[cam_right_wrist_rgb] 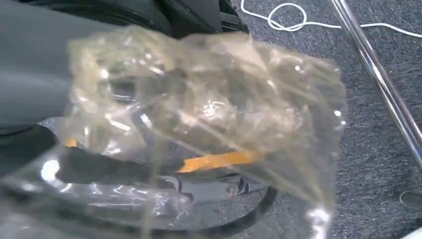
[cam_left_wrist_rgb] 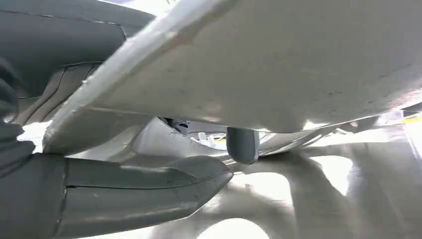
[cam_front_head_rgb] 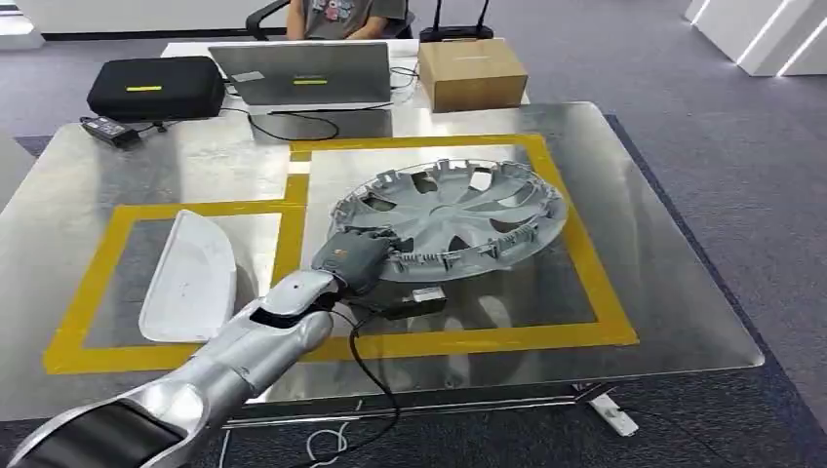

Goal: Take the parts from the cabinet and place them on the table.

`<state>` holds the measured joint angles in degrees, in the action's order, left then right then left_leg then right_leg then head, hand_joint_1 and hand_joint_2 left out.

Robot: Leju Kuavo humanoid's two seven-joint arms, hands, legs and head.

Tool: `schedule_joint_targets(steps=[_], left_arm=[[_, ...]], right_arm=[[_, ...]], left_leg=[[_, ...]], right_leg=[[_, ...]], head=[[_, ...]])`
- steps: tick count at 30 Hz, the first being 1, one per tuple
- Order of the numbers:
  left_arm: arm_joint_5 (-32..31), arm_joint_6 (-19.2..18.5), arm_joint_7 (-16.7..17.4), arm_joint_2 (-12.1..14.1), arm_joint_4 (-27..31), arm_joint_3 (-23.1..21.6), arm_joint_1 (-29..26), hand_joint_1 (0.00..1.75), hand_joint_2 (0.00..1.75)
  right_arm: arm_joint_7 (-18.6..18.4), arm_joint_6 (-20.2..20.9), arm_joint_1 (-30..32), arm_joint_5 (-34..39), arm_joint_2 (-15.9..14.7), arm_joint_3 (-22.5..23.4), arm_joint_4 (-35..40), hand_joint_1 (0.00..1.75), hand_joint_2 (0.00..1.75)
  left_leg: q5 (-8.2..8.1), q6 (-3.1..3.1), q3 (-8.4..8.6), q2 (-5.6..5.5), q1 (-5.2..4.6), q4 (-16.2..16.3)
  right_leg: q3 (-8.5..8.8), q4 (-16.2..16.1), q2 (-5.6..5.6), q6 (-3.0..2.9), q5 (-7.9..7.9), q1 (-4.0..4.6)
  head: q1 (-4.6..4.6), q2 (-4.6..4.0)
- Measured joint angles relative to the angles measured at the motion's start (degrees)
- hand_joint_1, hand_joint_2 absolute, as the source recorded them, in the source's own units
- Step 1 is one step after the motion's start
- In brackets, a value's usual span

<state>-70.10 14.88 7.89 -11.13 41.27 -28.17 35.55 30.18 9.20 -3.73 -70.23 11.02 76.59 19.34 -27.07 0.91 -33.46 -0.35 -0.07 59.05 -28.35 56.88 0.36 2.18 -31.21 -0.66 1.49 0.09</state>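
Left hand (cam_front_head_rgb: 356, 258) clamped on the near rim of the grey wheel cover (cam_front_head_rgb: 451, 214), thumb (cam_left_wrist_rgb: 144, 191) beneath the rim, fingers over its top edge. Cover lying on the metal surface (cam_front_head_rgb: 663, 263) inside the larger yellow-taped box, near edge lifted slightly. White curved panel (cam_front_head_rgb: 190, 276) flat in the smaller taped box (well left of the hand). Right hand (cam_right_wrist_rgb: 35, 74) behind crumpled clear plastic (cam_right_wrist_rgb: 209, 104); cannot tell its grip.

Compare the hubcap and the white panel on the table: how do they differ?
The hubcap is round, grey and spoked; the white panel is elongated, smooth and solid. The hubcap has the left hand at its rim; the white panel lies untouched. They lie in separate yellow-taped boxes. Both are on the metal table.
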Motion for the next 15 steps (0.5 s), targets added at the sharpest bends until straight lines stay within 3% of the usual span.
schedule_joint_targets(steps=[4,5,9,10,13,15], left_arm=[[0.31,-0.46,-1.45,0.24,-0.02,0.04,0.0,1.75,1.75],[0.46,-0.52,-2.01,0.39,-0.02,0.11,0.0,0.0,1.75],[1.31,-1.05,-4.15,0.79,0.11,0.15,-0.41,0.0,1.75],[1.68,-1.09,-4.64,0.87,0.26,0.15,-0.71,0.0,0.0],[3.83,-1.14,-6.78,1.09,1.51,0.24,-1.95,0.0,0.0],[6.84,-1.63,-11.1,1.68,6.01,0.22,-4.97,0.0,0.0]], right_arm=[[-0.11,0.17,-0.01,0.0,-0.02,-0.07,0.0,0.0,0.0],[-0.13,0.35,-0.01,-0.04,-0.04,-0.09,0.0,0.0,0.0],[0.04,1.25,-0.08,-0.17,-0.99,-0.7,-0.33,0.0,0.0],[0.13,1.25,-0.05,-0.13,-1.14,-0.9,-0.46,0.0,0.0],[0.33,1.22,0.04,0.33,-1.6,-1.09,-0.59,0.0,0.0],[-0.24,1.27,0.26,1.55,-1.42,-1.09,-0.57,0.0,0.0]], left_leg=[[0.0,0.0,0.0,0.0,0.0,0.0],[0.0,0.0,0.0,0.0,0.0,0.0],[0.0,0.0,0.0,-0.01,0.0,0.0],[0.0,0.0,-0.01,-0.01,-0.01,0.0],[0.0,0.0,-0.02,-0.02,-0.01,0.0],[-0.02,0.01,-0.04,0.0,-0.03,0.0]], right_leg=[[0.01,0.0,0.0,0.0,0.0,0.0],[0.01,0.0,-0.01,0.0,0.0,0.0],[0.03,0.0,-0.06,0.0,0.0,0.0],[0.02,0.0,-0.05,0.0,0.0,-0.01],[0.02,0.0,-0.09,0.0,0.0,-0.01],[-0.04,0.0,-0.03,0.0,-0.02,-0.02]], head=[[0.0,0.0],[0.0,0.0],[0.0,0.0],[0.0,0.0],[-0.02,0.0],[0.02,0.0]])
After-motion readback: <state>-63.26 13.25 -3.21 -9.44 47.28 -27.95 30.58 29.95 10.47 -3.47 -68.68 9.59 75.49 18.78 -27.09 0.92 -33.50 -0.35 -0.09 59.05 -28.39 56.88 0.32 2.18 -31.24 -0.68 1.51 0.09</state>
